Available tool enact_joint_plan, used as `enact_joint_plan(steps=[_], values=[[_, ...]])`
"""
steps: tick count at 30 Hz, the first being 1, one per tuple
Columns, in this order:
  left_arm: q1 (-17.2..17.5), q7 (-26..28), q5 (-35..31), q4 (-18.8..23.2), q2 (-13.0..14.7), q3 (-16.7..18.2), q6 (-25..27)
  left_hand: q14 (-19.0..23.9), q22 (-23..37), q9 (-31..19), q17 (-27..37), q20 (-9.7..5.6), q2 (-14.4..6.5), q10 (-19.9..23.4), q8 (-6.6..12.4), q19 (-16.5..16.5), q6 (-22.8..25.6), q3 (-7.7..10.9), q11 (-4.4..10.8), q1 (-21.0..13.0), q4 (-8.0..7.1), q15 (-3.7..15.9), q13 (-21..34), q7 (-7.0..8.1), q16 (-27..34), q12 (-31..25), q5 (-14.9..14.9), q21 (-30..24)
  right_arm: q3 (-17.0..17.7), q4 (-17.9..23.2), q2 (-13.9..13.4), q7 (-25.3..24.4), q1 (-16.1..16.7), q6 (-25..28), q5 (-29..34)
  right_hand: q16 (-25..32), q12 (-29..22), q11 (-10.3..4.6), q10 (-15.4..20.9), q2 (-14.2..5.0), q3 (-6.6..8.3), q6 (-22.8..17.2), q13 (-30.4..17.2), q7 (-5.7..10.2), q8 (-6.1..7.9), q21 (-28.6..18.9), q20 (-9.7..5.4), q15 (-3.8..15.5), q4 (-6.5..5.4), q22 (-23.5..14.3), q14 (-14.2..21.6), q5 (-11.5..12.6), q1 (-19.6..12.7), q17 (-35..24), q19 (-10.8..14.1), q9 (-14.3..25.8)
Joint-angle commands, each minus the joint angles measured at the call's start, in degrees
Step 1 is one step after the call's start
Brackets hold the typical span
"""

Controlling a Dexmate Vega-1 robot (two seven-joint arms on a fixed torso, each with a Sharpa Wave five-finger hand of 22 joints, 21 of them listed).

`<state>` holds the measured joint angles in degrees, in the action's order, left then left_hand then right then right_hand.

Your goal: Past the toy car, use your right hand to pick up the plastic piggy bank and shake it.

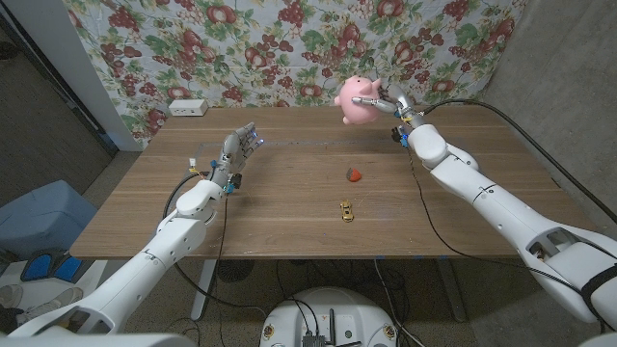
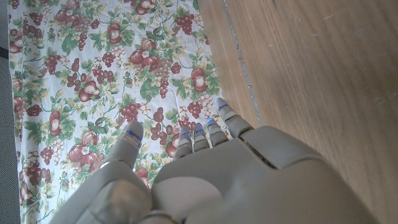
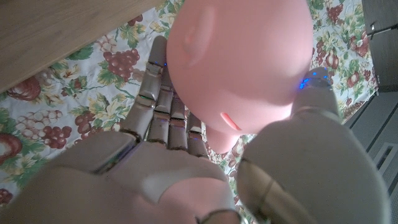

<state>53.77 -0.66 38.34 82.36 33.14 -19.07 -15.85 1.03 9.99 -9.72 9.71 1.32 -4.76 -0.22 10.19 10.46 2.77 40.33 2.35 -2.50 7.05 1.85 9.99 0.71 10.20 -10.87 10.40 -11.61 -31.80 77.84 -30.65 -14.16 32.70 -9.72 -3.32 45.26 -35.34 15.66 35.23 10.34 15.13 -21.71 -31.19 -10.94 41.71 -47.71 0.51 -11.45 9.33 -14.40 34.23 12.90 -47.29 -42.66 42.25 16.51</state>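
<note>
Head view: piggy bank (image 1: 355,100) in right hand (image 1: 386,102), above table (image 1: 289,193).

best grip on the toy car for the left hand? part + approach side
Pinch the toy car across its narrow sides, coming straight down from above. It is small and low, sitting flat on the table, so nothing else offers purchase. The left robot hand is free; the right robot hand holds the piggy bank.

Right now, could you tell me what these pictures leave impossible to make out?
- Piggy bank: its far side, head view, hidden by the right hand; cut off by the picture's edge in the right wrist view.
- Toy car: details too small, head view.
- Small red object: too small to identify.
- Left hand: back hidden, left wrist view.
</note>
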Motion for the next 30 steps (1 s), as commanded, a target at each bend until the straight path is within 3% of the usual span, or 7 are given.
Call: enact_joint_plan(steps=[1,17,30], values=[[0.33,0.17,0.03,0.45,0.14,0.08,0.08,0.08,0.17,-0.25,0.10,-0.10,-2.12,0.36,0.21,0.54,0.17,0.22,0.12,0.32,0.00,0.72,0.24,-0.22,0.00,-0.13,0.11,0.16,3.50,-2.15,2.48,-5.20,3.16,-4.83,-3.03,15.55,-9.71,-18.51,27.22,-11.79,15.56,-32.25,-14.36,5.01,2.57,-0.58,-1.27,23.70,-0.22,0.10,26.33,22.73,-11.28,-27.77,-1.50,9.37],[0.66,0.31,-0.14,0.98,0.29,0.08,-0.02,0.08,0.17,-0.25,0.11,-0.13,-2.09,0.33,0.21,0.55,0.17,0.22,0.13,0.35,0.01,0.75,0.24,-0.15,0.01,-0.12,0.10,0.18,7.00,-4.44,5.96,-12.51,5.81,-10.45,-5.33,15.86,-9.57,-18.81,27.08,-11.75,15.72,-32.12,-14.45,5.13,2.39,-1.64,-1.43,23.69,-0.31,0.35,26.12,23.55,-10.97,-27.77,-2.12,9.70],[0.69,0.22,-0.14,1.15,0.24,-0.05,0.01,0.08,0.17,-0.25,0.11,-0.12,-2.09,0.37,0.21,0.56,0.17,0.25,0.14,0.33,0.05,0.70,0.24,-0.19,0.01,-0.14,0.10,0.19,7.39,-2.94,5.02,-12.06,6.57,-9.51,-5.57,16.01,-9.41,-18.77,26.97,-11.74,15.77,-31.99,-14.44,5.27,2.25,-2.50,-1.53,23.67,-0.39,0.56,25.81,24.11,-10.68,-27.75,-2.48,9.96]])
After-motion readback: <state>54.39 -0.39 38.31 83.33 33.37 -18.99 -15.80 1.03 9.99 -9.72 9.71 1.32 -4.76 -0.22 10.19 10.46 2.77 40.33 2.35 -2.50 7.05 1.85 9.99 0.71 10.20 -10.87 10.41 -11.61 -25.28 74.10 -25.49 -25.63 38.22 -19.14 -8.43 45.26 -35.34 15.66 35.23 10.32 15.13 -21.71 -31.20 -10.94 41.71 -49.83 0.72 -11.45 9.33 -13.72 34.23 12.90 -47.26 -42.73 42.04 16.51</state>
